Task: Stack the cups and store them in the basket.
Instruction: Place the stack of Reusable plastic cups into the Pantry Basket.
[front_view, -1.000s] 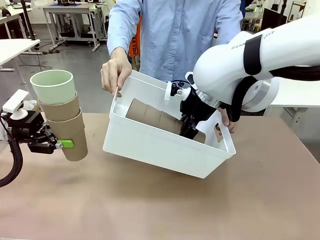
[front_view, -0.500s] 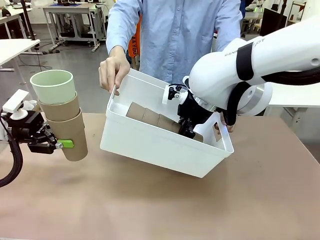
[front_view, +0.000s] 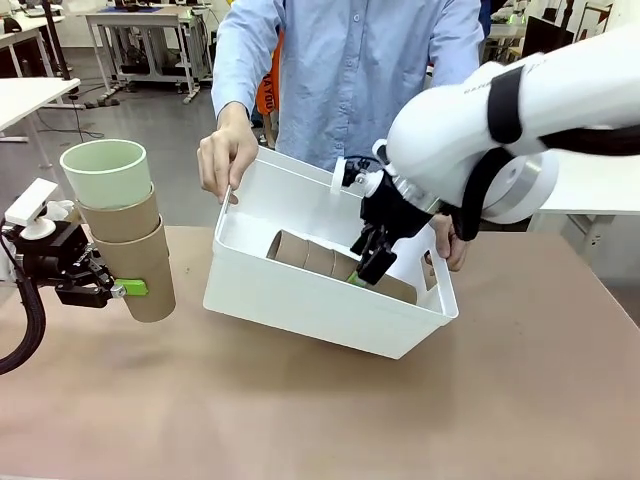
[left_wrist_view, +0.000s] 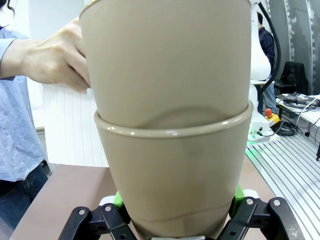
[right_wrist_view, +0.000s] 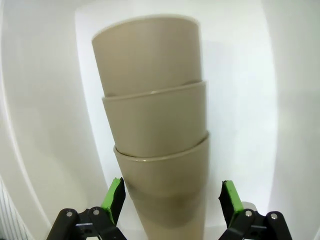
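A stack of three tan cups (front_view: 325, 262) lies on its side inside the tilted white basket (front_view: 310, 305). My right gripper (front_view: 364, 262) reaches into the basket at the narrow end of that stack. In the right wrist view the gripper (right_wrist_view: 172, 200) is open, its green pads (right_wrist_view: 114, 196) standing clear of the cups (right_wrist_view: 157, 145) on both sides. At the far left my left gripper (front_view: 122, 289) is shut on the bottom tan cup (front_view: 148, 275) of an upright stack topped by a mint green cup (front_view: 106, 173). The left wrist view shows that stack (left_wrist_view: 170, 165) up close.
A person across the table holds the basket up by its rim, one hand (front_view: 226, 150) on the left end and the other hand (front_view: 446, 243) on the right end. Bare brown table (front_view: 300, 410) lies in front of the basket.
My right gripper opened and let go of the three-cup stack, then drew back a little. The stack now lies loose in the basket, which the person has shifted slightly. The left arm stayed still.
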